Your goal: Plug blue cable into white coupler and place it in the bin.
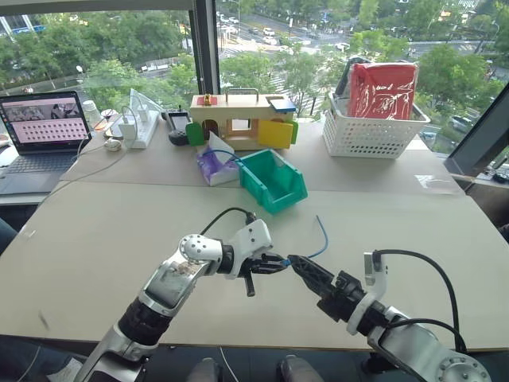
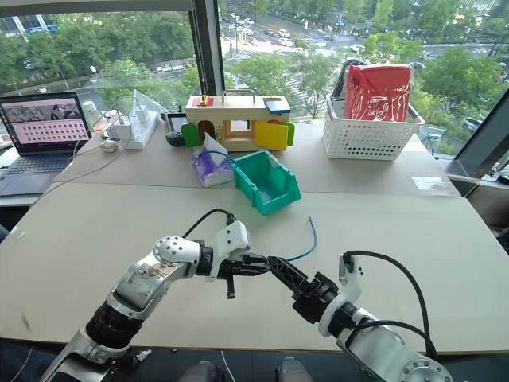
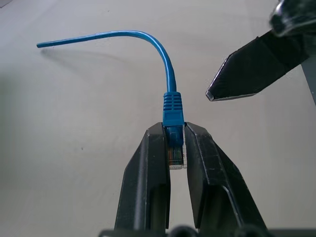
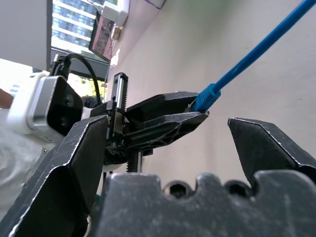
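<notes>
Above the near middle of the pale counter (image 1: pixel 119 231), the left tool (image 1: pixel 274 263) is clamped shut on the clear plug end of the thin bright-blue cable (image 3: pixel 165 69), its two black fingers (image 3: pixel 148 177) pinching the plug just behind the ribbed blue boot. From that grip the cable's long axis runs away toward 1 o'clock in the head views, arcing up and over so that the free end hangs clear of the counter. The right tool (image 2: pixel 278 268) stands with its jaws spread wide, holding nothing, its tip just beside the left tool's tip at about 3 o'clock from the plug and pointing back at it. The right arm is therefore the nearer one to take over or steady the plug. The small teal-green plastic bin (image 1: pixel 272 180) sits well apart at 12 o'clock, beyond both tools. I cannot make out the white coupler anywhere, so which way the plug must travel to meet its socket stays unclear.
</notes>
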Motion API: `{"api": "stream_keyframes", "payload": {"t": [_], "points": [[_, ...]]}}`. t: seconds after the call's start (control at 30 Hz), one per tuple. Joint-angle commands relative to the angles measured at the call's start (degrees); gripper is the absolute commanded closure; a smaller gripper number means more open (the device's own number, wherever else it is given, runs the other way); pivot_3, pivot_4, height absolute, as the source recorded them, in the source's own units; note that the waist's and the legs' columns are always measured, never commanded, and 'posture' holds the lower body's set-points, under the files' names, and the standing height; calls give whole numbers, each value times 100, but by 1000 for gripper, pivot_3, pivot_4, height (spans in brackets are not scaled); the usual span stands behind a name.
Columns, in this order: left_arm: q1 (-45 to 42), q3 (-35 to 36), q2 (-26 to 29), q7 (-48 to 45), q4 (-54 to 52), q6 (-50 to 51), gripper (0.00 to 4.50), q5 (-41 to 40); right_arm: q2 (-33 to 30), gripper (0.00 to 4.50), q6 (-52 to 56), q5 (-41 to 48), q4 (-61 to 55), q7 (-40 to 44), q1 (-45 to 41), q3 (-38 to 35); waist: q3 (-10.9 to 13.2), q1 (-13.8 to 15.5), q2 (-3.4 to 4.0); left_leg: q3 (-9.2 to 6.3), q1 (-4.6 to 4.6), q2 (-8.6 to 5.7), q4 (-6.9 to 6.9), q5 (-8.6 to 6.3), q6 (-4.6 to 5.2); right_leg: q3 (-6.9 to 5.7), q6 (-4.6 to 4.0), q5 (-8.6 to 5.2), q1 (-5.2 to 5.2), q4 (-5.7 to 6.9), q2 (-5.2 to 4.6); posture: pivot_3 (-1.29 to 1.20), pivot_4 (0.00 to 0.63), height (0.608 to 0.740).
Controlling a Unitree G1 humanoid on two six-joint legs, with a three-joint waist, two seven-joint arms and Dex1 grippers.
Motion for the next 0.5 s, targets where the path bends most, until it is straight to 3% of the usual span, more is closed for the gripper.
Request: {"api": "stream_keyframes", "payload": {"t": [0.03,0.43,0.5], "points": [[-33,20,-36,83,-247,22,4429,-122,-19,0,-236,-170,122,-4,-122,54,0,1,0,0,-1,0,0,0,0,0,0,0,0,-1,0,0,150,740],[15,-38,-70,251,-285,6,4429,-205,85,0,-312,-525,595,187,-423,195,0,-8,1,0,2,2,-1,0,0,-2,-12,-7,0,1,2,0,150,740],[25,-45,-83,278,-286,3,4429,-210,109,514,-310,-505,592,181,-422,208,0,-7,1,0,2,1,-1,0,0,-2,-12,-7,0,1,2,0,150,740]]}}
